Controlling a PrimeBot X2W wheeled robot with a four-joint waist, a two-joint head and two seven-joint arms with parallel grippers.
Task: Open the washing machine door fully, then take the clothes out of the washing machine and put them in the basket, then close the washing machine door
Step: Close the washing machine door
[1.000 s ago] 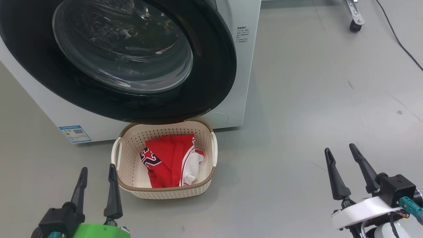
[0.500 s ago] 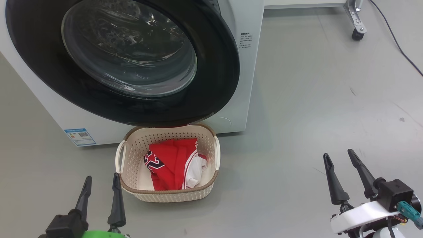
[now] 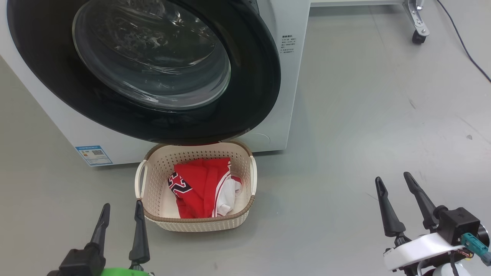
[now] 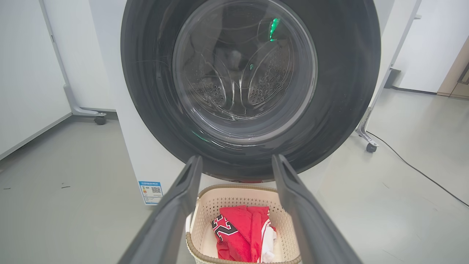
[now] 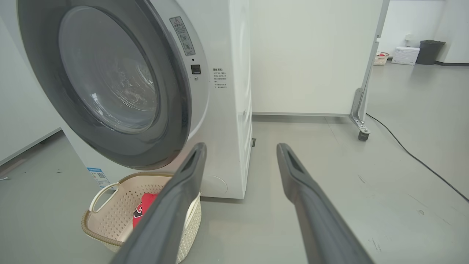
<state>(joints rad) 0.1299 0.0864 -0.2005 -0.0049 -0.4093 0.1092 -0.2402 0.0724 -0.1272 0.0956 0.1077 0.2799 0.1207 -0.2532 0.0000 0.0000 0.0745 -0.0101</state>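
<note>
Lying in the basket [image 3: 199,221] by the washing machine [image 3: 293,96], the red clothes [image 3: 195,188] sit below its door [image 3: 261,76]. The left gripper [image 3: 122,203] and the right gripper [image 3: 392,176] hang spread, both empty.

glossy black door rim [image 3: 264,76], perforated plastic basket [image 3: 199,224], red cloth [image 3: 199,188]

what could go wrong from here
The open left gripper hangs above and back from the basket; a forward move might shove it into the washing machine. A red sliver under the lower rim of the washing machine door could be reflection or trapped cloth; I cannot tell, so it may not be latched. The black cable on the floor might snag the robot.
</note>
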